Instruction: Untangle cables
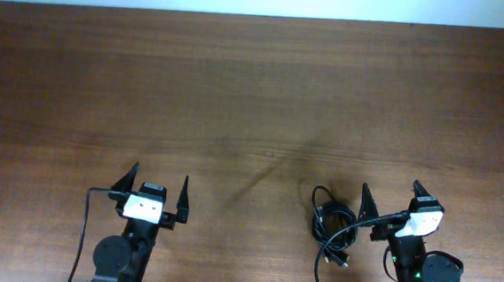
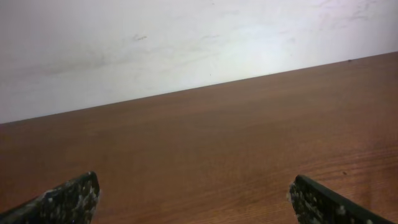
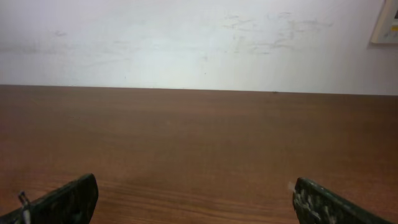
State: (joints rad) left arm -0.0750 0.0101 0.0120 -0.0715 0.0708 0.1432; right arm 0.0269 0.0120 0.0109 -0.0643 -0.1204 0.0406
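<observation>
Left pincer [image 1: 159, 186] and right pincer [image 1: 391, 197] both spread apart, black cables [image 1: 333, 228] beside the latter

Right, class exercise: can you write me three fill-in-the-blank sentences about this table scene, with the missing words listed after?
1. The cable bundle lies on the robot's ____ side of the table.
2. The left gripper and the right gripper both have their jaws ____.
3. The colour of the cable bundle is ____.

Missing words: right; open; black.
</observation>
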